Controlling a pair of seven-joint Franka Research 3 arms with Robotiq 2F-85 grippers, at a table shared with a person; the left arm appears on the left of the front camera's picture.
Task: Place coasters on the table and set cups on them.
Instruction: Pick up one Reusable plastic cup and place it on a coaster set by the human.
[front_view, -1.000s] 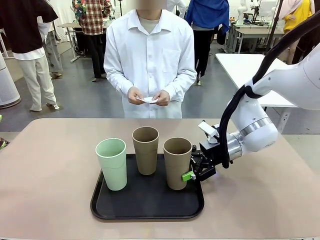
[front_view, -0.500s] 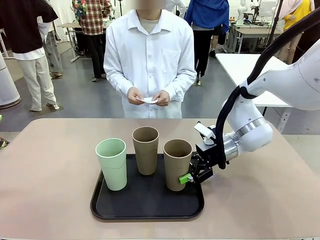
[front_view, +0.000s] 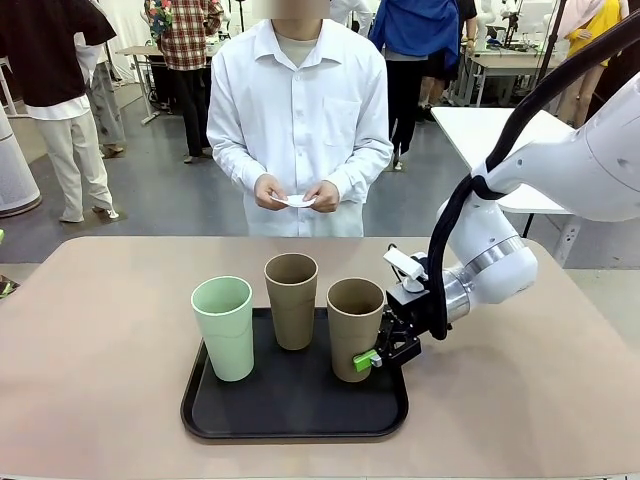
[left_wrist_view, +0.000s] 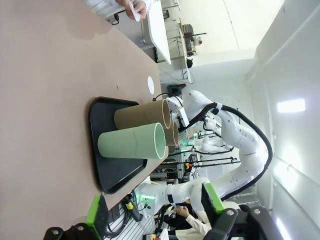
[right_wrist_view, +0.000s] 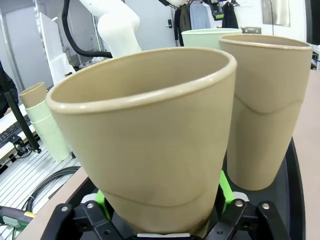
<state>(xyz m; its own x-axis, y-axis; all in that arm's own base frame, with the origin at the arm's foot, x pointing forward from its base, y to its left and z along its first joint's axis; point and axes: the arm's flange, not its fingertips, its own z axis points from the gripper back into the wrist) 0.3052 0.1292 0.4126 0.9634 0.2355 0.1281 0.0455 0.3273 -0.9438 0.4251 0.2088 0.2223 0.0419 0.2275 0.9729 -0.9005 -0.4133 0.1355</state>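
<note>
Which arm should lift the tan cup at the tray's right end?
Right. The right gripper is closed around the tan cup low down, on the tray; the left gripper hangs open, apart from the cups.

The grey floor (front_view: 170, 200) runs back through an open workroom, with a white table (front_view: 465, 130) off to my right and more desks (front_view: 500, 62) farther behind it. At my far left stands a white cylindrical unit (front_view: 14, 170). The left wrist view shows pale walls (left_wrist_view: 295, 60) and a bright ceiling panel (left_wrist_view: 291, 105).
</note>
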